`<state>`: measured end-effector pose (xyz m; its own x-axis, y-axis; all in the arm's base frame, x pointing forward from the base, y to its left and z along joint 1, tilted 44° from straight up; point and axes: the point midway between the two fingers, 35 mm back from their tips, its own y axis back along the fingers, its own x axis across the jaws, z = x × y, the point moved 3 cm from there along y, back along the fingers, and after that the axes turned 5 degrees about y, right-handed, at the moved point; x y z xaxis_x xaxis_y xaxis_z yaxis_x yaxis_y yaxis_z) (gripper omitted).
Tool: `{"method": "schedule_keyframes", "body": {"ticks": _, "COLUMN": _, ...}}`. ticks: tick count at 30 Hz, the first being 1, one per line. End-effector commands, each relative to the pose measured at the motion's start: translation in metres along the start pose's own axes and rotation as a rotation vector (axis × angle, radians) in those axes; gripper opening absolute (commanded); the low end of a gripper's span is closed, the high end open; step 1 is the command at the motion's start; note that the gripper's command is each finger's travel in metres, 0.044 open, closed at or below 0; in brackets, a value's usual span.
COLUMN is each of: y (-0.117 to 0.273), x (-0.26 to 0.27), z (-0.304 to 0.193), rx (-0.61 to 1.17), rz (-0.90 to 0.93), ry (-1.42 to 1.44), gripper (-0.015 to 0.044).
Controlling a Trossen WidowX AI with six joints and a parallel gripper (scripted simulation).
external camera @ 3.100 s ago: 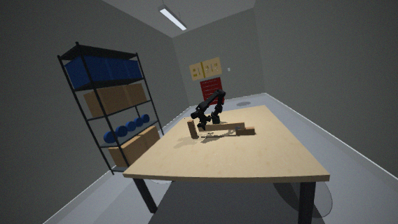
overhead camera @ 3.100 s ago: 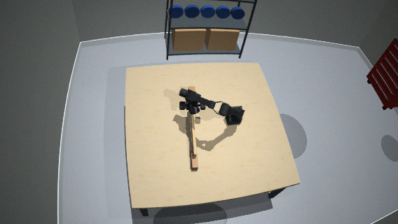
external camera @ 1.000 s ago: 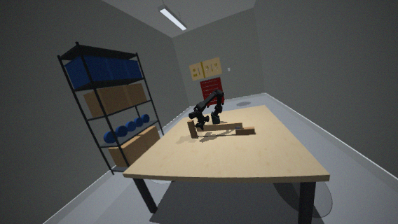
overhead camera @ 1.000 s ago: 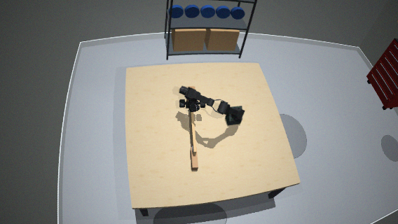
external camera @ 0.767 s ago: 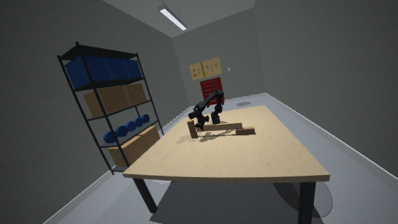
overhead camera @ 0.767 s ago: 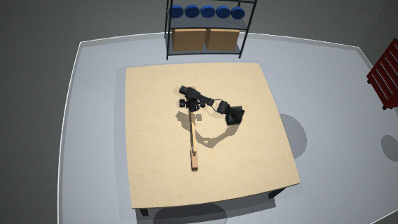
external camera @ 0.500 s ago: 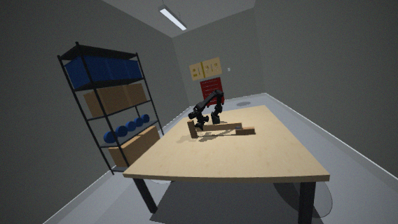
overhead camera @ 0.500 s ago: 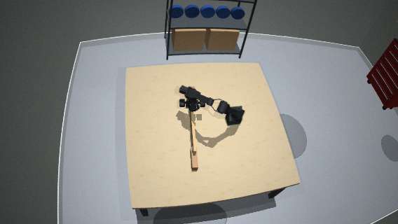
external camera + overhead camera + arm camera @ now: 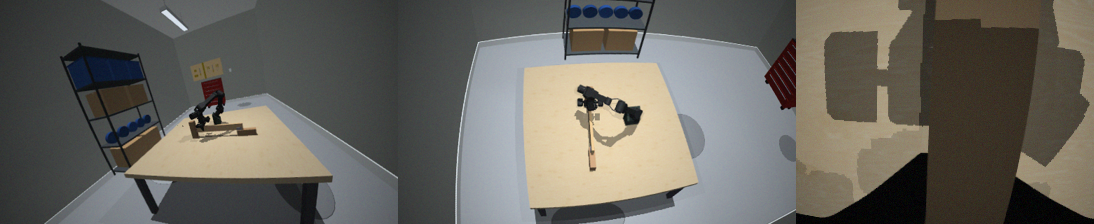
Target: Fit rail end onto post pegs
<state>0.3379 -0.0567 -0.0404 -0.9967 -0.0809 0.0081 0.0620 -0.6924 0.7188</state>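
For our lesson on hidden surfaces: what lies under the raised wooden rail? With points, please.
Under the rail (image 9: 591,136) (image 9: 225,127), the exterior view shows shadowed tabletop (image 9: 224,147); the footboard block (image 9: 593,162) (image 9: 248,131) hides the far end's underside.

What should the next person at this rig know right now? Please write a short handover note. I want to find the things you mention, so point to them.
Gripper (image 9: 590,109) (image 9: 200,128): shut on the rail (image 9: 591,134) (image 9: 224,127) (image 9: 978,125), near its post end.
Rail: held off the table (image 9: 556,157) (image 9: 228,157) and looks about level; far end at the footboard block (image 9: 593,161) (image 9: 247,131).
Post (image 9: 193,129): upright, right by the rail's near end. Pegs and holes: not visible.
Done: rail gripped and near end raised.
Left: make sure the pegs are fully in and the end touches the post, check the far end in its bracket, then let go. I cannot tell whether the joint is closed.
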Motion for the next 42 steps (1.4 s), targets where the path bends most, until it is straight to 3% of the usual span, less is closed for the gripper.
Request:
{"method": "schedule_keyframes", "body": {"ticks": 1, "y": 0.0033, "x": -0.0010, "z": -0.0036, "rx": 0.005, "rz": -0.009, "ry": 0.001, "gripper": 0.0000}}
{"method": "schedule_keyframes", "body": {"ticks": 42, "y": 0.0044, "x": -0.0008, "z": -0.0077, "rx": 0.005, "rz": -0.009, "ry": 0.001, "gripper": 0.0000}}
